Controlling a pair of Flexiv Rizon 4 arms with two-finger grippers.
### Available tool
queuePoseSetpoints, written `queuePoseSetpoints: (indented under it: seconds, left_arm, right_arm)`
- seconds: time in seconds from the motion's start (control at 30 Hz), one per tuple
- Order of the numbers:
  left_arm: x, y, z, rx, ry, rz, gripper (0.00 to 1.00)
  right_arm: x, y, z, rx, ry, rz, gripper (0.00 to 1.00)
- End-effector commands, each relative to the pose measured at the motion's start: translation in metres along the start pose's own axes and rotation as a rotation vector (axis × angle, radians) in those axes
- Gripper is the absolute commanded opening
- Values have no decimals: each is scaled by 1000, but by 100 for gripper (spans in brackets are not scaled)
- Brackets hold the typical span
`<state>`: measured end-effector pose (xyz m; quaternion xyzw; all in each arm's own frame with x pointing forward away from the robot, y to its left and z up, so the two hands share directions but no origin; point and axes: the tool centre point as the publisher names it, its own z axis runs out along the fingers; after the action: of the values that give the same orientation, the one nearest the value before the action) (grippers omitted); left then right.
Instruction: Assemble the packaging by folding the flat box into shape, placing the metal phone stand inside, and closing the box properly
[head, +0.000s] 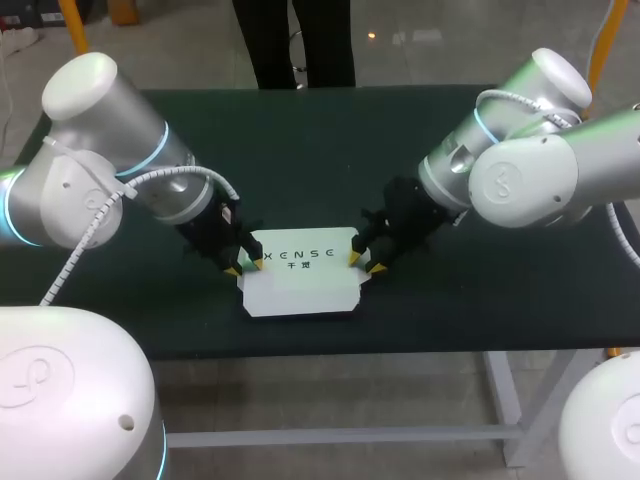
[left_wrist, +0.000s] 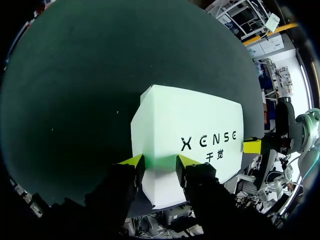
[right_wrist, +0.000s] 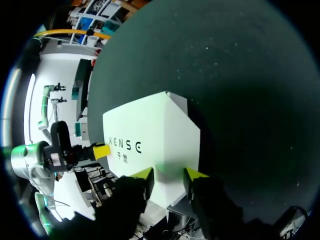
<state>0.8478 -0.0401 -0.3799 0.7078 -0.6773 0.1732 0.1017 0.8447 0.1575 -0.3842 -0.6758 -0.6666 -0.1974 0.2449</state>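
Note:
A white box (head: 300, 285) with dark print on its top lies on the dark green table (head: 300, 130), near the front edge. My left gripper (head: 245, 268) stands open over the box's left end, one yellow tip on the top and one just outside the edge. My right gripper (head: 365, 262) is open over the right end in the same way. From the left wrist, the box (left_wrist: 190, 115) runs ahead of my left gripper (left_wrist: 160, 162). From the right wrist, the box (right_wrist: 150, 130) lies under my right gripper (right_wrist: 168, 173). No metal phone stand is in view.
The table top around the box is bare dark cloth. Its front edge runs just below the box in the head view. A yellow tip of the other arm shows past the far end of the box in each wrist view.

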Motion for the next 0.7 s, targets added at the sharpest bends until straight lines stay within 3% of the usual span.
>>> queuePoseSetpoints:
  seconds: [0.03, 0.13, 0.37, 0.47, 0.63, 0.7]
  left_arm:
    - [2, 3, 10, 2, -3, 0, 44]
    - [2, 3, 10, 2, -3, 0, 43]
    - [2, 3, 10, 2, -3, 0, 53]
    - [2, 3, 10, 2, -3, 0, 42]
    - [2, 3, 10, 2, -3, 0, 35]
    - [2, 3, 10, 2, -3, 0, 47]
  right_arm:
    - [0, 1, 0, 8, 5, -2, 45]
    - [0, 1, 0, 8, 5, -2, 45]
    - [0, 1, 0, 8, 5, -2, 42]
    - [0, 1, 0, 8, 5, -2, 41]
    - [0, 1, 0, 8, 5, -2, 42]
    - [0, 1, 0, 8, 5, -2, 42]
